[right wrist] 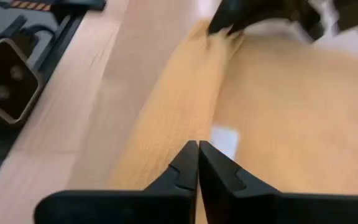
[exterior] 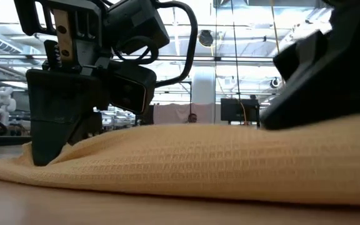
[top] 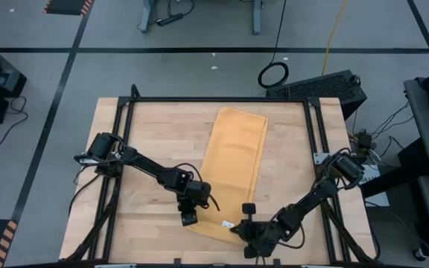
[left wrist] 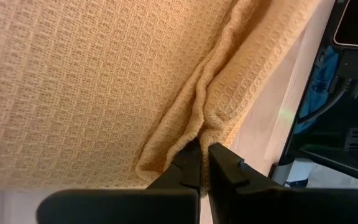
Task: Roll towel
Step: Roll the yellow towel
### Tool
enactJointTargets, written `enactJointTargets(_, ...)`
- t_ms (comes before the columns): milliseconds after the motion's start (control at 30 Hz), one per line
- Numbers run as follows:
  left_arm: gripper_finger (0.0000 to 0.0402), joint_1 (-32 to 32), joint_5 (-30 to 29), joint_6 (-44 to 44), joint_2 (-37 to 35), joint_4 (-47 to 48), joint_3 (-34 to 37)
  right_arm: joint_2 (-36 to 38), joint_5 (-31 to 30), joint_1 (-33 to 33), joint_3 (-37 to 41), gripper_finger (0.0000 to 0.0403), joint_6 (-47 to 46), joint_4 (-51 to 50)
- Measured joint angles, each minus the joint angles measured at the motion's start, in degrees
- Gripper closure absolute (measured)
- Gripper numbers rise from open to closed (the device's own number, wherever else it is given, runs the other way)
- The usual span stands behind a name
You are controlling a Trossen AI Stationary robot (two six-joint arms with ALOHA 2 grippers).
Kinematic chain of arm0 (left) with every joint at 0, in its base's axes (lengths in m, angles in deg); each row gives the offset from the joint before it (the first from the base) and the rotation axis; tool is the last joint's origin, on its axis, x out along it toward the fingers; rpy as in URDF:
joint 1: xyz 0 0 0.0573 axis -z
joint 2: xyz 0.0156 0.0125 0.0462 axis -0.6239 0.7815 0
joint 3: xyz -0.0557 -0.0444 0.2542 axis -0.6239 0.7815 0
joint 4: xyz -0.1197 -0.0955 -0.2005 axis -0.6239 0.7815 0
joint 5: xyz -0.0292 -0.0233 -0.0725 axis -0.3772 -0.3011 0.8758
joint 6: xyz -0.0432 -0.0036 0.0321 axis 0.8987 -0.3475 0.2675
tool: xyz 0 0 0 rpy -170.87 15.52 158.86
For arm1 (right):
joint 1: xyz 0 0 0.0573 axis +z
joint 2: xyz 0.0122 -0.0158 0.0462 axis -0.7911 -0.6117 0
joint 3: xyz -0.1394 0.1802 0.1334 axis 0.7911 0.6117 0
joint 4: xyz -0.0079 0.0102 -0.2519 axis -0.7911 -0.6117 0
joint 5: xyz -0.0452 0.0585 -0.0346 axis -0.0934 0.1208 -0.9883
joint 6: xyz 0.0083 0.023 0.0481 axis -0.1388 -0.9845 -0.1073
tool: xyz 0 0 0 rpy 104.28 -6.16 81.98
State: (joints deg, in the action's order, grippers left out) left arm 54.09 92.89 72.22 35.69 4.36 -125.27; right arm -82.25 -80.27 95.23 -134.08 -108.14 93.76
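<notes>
The mustard-yellow towel [top: 233, 160] lies flat on the wooden table, stretching from the far middle to the near edge. My left gripper [top: 189, 218] is at its near left corner, shut on a bunched ridge of cloth [left wrist: 197, 124]. At the near right corner my right gripper [top: 238, 229] is shut with its tips [right wrist: 198, 144] at the towel's near edge, beside a small white label [right wrist: 224, 140]. In the low view the cloth [exterior: 186, 162] rises from the left gripper [exterior: 42, 153] toward the right one [exterior: 317, 75]. My left gripper pinches a raised fold [left wrist: 199, 132] at the towel's near left corner between its two fingers. It comes slanting down from the table's left. The cloth puckers into a ridge at the tips, and the rest of the towel stays on the table. My right gripper is shut at the towel's near right edge [right wrist: 185, 127], slanting down from the table's right. Its own fingers hide the place of contact, so how much cloth lies between them cannot be told. The towel lies on the table there.
Black frame rails [top: 125, 134] run along the table's left, right and far sides. A black keyboard-like box [top: 326, 85] sits beyond the far right corner. Bare wood [top: 162, 141] lies on either side of the towel.
</notes>
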Motion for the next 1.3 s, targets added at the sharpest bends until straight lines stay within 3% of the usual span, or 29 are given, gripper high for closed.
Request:
enactJointTargets(100, 0.0393, -0.02, 0.00, -0.12, 0.00, -0.02, 0.00, 0.00, 2.80, -0.53, 0.00, 0.0401, -2.74, -1.56)
enactJointTargets(500, 0.0387, -0.26, -0.55, -2.32, 0.00, -0.59, -0.02, -3.19, 3.23, -0.49, -0.09, 0.0402, -6.86, -1.28)
enactJointTargets(800, 0.0306, -1.12, -0.16, -6.32, -1.44, 1.21, -0.02, -6.61, 2.23, -0.48, -0.33, 0.0403, -9.87, 1.51)
enactJointTargets(1000, 0.0260, -2.91, 0.74, -11.94, -10.37, 11.05, -0.02, -6.71, 3.06, -0.49, -0.24, 0.0403, -10.56, 1.08)
enactJointTargets(1100, 0.0252, -2.19, -5.93, -12.34, -16.87, 12.23, -0.02, -6.76, 3.24, -0.49, -0.22, 0.0403, -11.14, 0.98)
enactJointTargets(1300, 0.0251, 9.90, -33.15, -16.75, -23.86, 6.21, -0.09, -6.82, 3.28, -0.49, -0.20, 0.0403, -12.67, 0.79)
